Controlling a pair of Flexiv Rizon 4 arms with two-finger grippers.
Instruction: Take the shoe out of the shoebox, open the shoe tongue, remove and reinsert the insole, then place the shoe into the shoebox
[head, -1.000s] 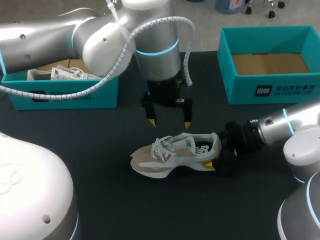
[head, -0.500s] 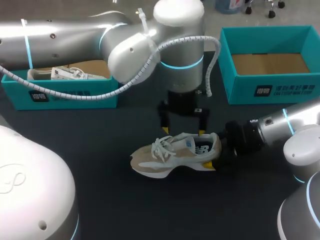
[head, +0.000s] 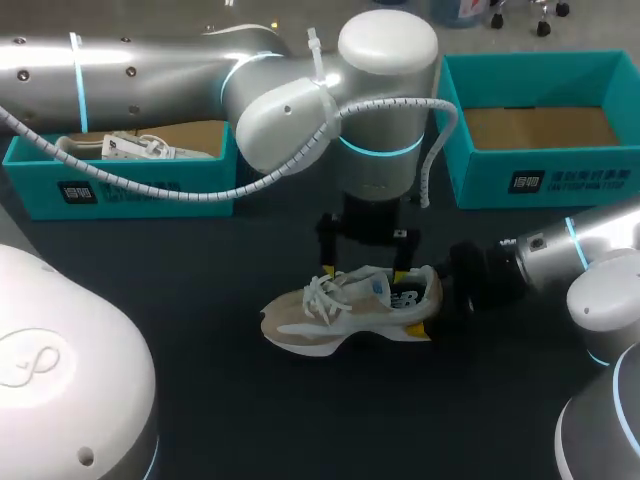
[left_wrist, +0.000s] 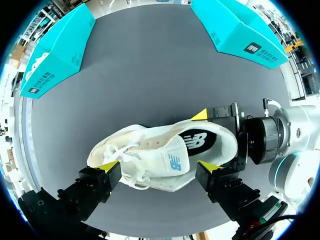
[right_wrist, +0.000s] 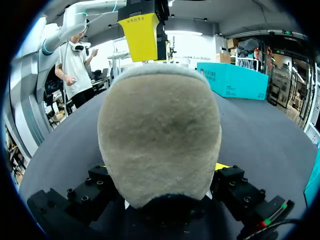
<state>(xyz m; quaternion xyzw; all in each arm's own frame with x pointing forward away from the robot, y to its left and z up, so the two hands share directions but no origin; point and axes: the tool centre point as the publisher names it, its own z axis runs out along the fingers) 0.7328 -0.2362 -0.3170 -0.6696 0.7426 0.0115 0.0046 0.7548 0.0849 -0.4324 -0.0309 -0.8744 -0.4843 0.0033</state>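
Left gripper (head: 365, 273), fingers spread apart, has come down closer, so the shoe (head: 330, 318) lies just under its tips, heel clamped by the right gripper (head: 430, 308).

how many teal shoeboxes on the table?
2. One open teal cardboard shoebox sits far left, with white contents inside; the second teal shoebox, far right, shows a bare brown floor. None appears hidden.

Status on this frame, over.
Left gripper open, straddling beige suede sneaker at tongue. Right gripper shut on its heel. Sneaker upright on black table, outside both teal shoeboxes.
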